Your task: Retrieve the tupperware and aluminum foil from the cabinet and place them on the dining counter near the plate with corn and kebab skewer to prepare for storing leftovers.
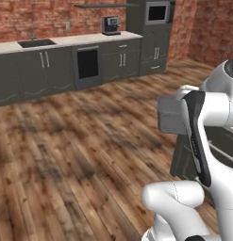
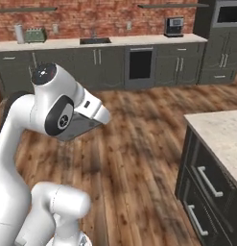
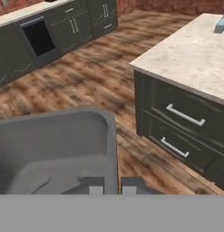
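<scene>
Hand view first: I see the tupperware point(image 3: 54, 149), dark grey and lidless, sitting right against the jaws point(image 3: 111, 186), its open inside facing the camera and holding nothing that I can see. The two dark finger tips rise at the tub's near rim, close together with only a narrow gap; they look to be pinching that rim, though the contact itself is too low in the picture for me to be sure. From the left base view the tub point(image 1: 170, 115) hangs in the air beside my arm's forearm, above the wooden floor point(image 1: 66, 155). From the right base view it point(image 2: 77, 126) shows under the white hand, tilted. The dining counter point(image 3: 195, 59), my target surface, lies off to the right of the tub, well apart from it, with a small blue-grey object point(image 3: 221, 23) at its far edge.
</scene>
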